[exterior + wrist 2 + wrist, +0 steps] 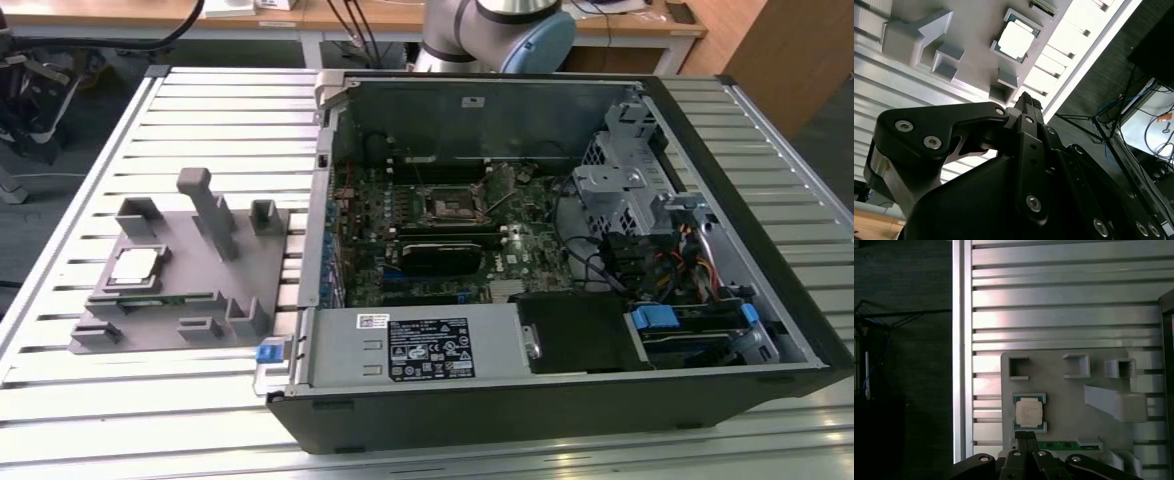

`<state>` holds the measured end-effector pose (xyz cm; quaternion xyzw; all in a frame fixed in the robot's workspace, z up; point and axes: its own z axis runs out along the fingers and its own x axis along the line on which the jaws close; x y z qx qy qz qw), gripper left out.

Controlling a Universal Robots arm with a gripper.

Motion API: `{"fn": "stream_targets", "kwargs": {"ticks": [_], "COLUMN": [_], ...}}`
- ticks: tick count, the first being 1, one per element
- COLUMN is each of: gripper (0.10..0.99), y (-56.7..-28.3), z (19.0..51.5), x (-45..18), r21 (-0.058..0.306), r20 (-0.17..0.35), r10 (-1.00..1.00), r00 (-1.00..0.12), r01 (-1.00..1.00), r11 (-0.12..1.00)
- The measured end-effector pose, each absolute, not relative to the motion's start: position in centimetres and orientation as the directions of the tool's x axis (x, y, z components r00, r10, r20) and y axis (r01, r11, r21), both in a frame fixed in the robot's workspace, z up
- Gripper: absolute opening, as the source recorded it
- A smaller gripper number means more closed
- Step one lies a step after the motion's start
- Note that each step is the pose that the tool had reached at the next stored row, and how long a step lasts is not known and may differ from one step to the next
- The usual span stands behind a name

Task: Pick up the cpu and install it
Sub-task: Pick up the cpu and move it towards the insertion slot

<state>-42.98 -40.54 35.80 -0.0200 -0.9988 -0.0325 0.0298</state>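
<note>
Our gripper (1026,436) is closed, its two fingertips pressed together with nothing between them; in both wrist views it (1027,98) hangs above the table, clear of the parts and near the cpu's side of the holder.

We count one cpu (1029,412), a silvery square chip lying flat in its shallow framed seat on the grey holder (1064,400). In the exterior view the cpu (135,264) sits towards the exterior view's left, well apart from the computer.

Just beside the cpu's seat, one green memory stick (1069,445) stands on edge in a slot of the same holder. In the first wrist view we count three hollow square pegs (1076,365) in a row on the holder, on the far side of the cpu from the gripper.

The holder (200,300) rests on one slatted aluminium table (200,100). On the exterior view's right lies one open computer case (534,420), with one black cpu socket (451,205) on its motherboard (374,230).
</note>
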Motion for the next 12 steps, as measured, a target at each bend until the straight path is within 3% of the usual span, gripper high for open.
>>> {"fn": "stream_targets", "kwargs": {"ticks": [12], "gripper": [0.106], "y": [-40.54], "z": [35.53], "x": [-43.15], "r21": [0.064], "r20": [0.066], "r10": [0.037], "r00": [-0.997], "r01": [0.041], "r11": [0.997]}}
